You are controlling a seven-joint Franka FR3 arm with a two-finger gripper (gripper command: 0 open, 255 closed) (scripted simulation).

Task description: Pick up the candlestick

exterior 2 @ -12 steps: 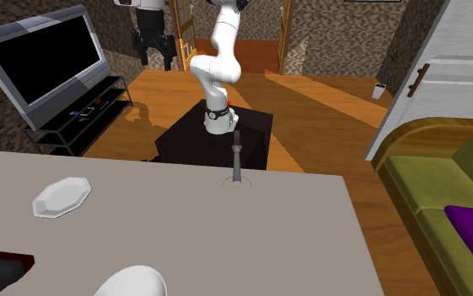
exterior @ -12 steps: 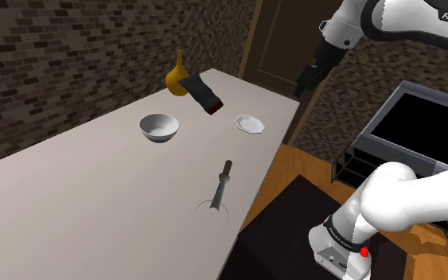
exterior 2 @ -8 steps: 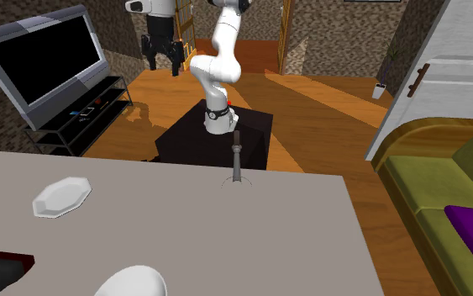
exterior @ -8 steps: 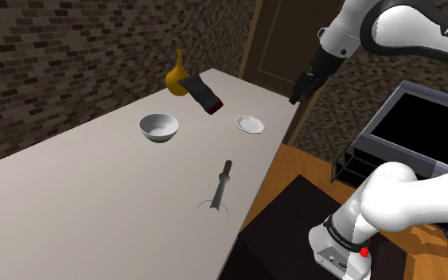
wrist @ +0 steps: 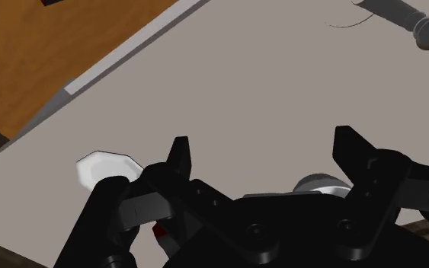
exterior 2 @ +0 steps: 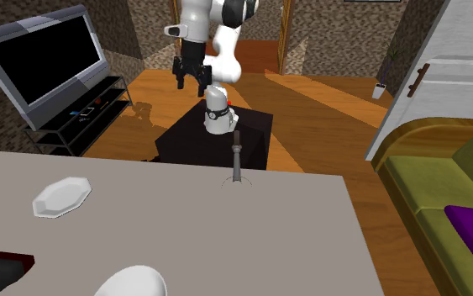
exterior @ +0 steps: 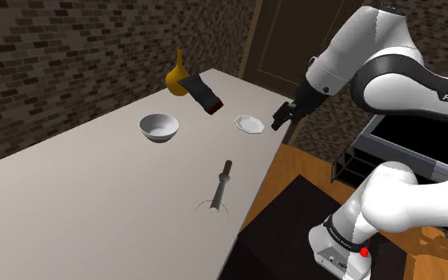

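Currently gripper is hovering near table edge, 2 fingers spread, gripping nothing, well apart from candlestick lying there.

The gripper hangs, fingers apart, over the grey table; a white plate lies beside one finger, the candlestick well apart.

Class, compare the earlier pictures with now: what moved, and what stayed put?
The black two-finger claw, open and empty, has come down and towards the shoulder view's left, close to the edge of the grey table near the small white plate. The slim dark candlestick, the white bowl and the plate lie as before.
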